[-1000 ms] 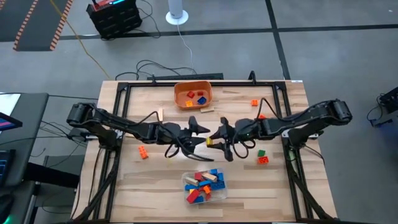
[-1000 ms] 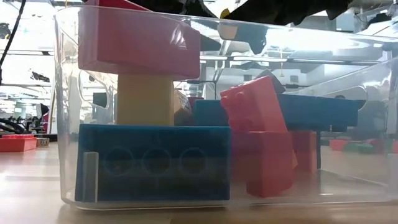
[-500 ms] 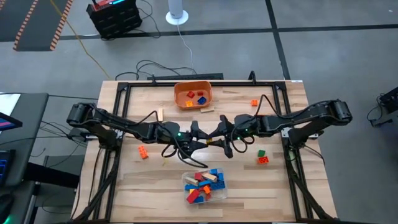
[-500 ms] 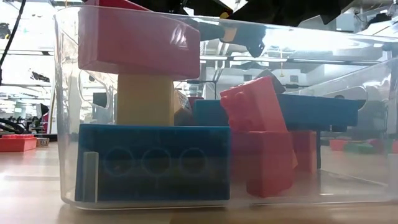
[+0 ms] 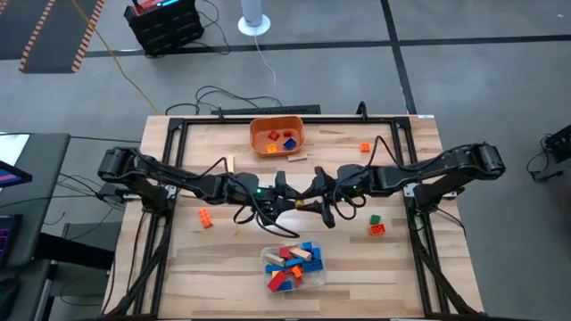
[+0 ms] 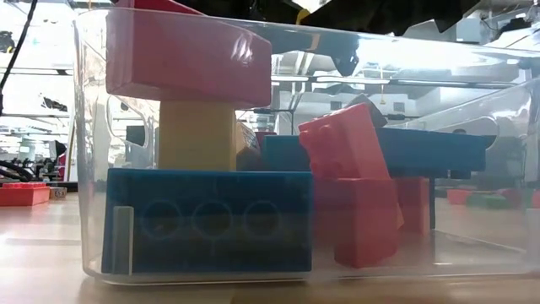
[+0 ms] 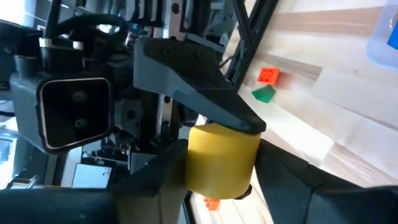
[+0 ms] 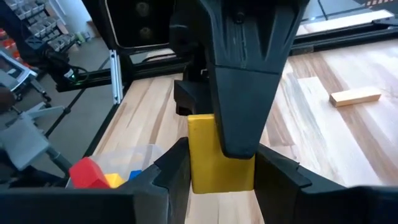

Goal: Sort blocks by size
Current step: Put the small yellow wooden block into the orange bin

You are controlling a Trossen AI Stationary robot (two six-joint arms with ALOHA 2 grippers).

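Both grippers are meeting over the middle of the bench, sharing one yellow block [image 5: 300,203] in what looks like a hand-over between arms. The left gripper [image 5: 284,197] and the right gripper [image 5: 314,198] are reaching in from opposite side edges, arms stretched low and nearly level, fingertips pointing at each other. In the wrist views each pair of fingers is pressing on the yellow block [image 8: 219,155], so both are clenched on it at once; which arm is giving and which is taking cannot be told. The block is hanging clear of the wood, between the orange bowl [image 5: 277,136] near the far edge and the clear tub [image 5: 293,267] near the near edge, probably because the receiving arm is better placed for one of those containers. Sorted blocks are lying in both. Loose ones are waiting on the bench: an orange one [image 5: 205,218] toward the left edge, a green-and-orange pair [image 5: 376,224] and another orange [image 5: 365,147] toward the right.
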